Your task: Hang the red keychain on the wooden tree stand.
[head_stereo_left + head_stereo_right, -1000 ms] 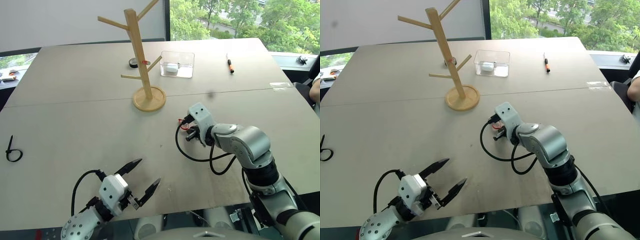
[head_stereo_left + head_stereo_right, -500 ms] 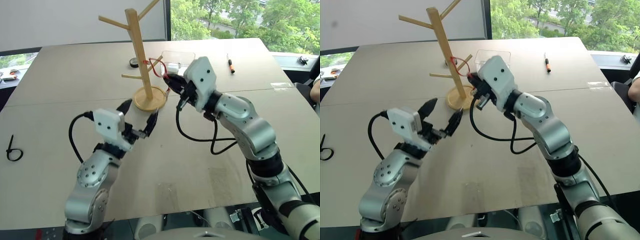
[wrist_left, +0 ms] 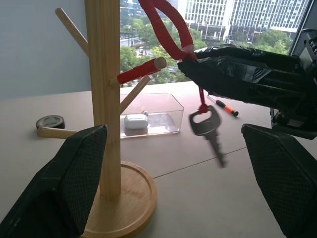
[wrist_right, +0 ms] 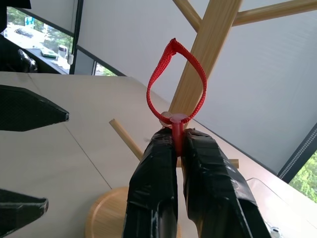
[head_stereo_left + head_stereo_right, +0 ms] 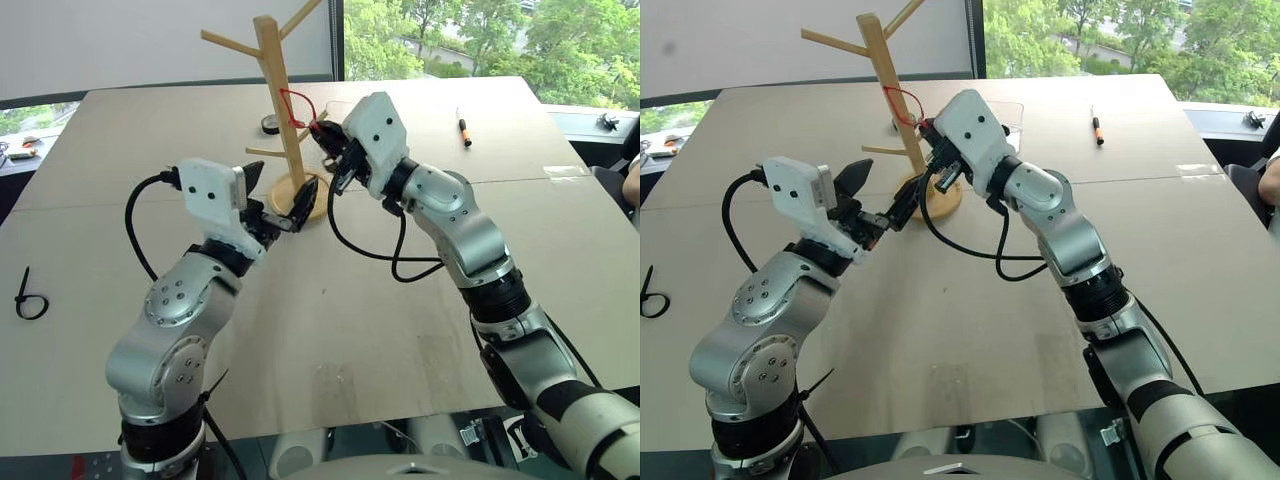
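1. Left eye view: the right hand [image 5: 330,150] is clamped shut on the red keychain [image 5: 292,105], holding its loop up beside the trunk of the wooden tree stand [image 5: 275,95], which stands on the table [image 5: 400,330] toward twelve o'clock. The loop is raised, probably so it can slip over a peg. The left hand [image 5: 285,195] is spread wide and holds nothing, near the stand's base, perhaps ready to steady it.

2. Right eye view: same scene. A clear box [image 5: 1012,112] sits at about two o'clock from the stand's base, an orange pen [image 5: 1095,127] farther right, and a black zip-tie loop [image 5: 648,295] lies at the table's far left edge.

3. Left wrist view: the key [image 3: 210,131] dangles below the right hand's closed fingers, loop upward, close to a red-tipped peg [image 3: 141,72]. A tape roll [image 3: 49,121] lies behind the stand.

4. Right wrist view: the fingers [image 4: 153,198] pinch the keychain at the loop's neck, so the loop stands open and upright in front of the trunk; I judge it is not yet on any peg.
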